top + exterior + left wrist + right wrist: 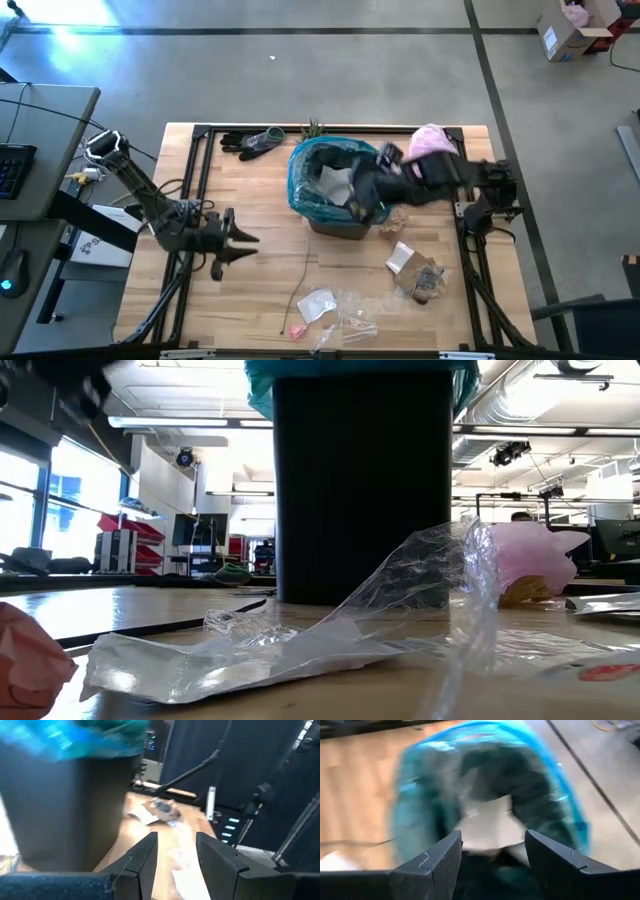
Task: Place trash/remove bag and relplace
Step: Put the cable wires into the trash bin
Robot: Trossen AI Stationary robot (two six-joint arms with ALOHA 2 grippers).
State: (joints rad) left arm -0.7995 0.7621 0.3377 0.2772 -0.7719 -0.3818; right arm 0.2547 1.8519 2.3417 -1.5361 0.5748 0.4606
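Nearest the low camera lies a crumpled clear plastic wrapper [330, 630], flat on the pale wooden table [250, 290] in front of the tall black bin [362, 485]. Largest item: that bin, standing upright near the table's far middle, lined with a wrinkled translucent teal plastic bag [305, 165] whose edge is folded over the rim. Right gripper [492, 852] hangs directly above the bin mouth, its two dark fingers spread apart with nothing between them; below the fingers a white paper scrap [490, 827] rests inside the lined bin. Behind the right arm, on the far right of the table, sits a pale pink thin plastic bag [430, 140]. Left gripper [243, 245] is on the table's left half, well apart from the bin and pointing towards it, fingers parted and empty. Dark gloves [250, 142] lie at the far edge beside a small green plant [313, 128], just behind the bin. On the near side of the right gripper, loose trash is spread on the wood: a brownish lump [428, 282] touching a small white paper piece [400, 258], and nearer the front edge a white paper scrap [316, 304] beside more clear plastic wrappers [355, 312]. A small pink fragment [297, 330] lies by the front edge.
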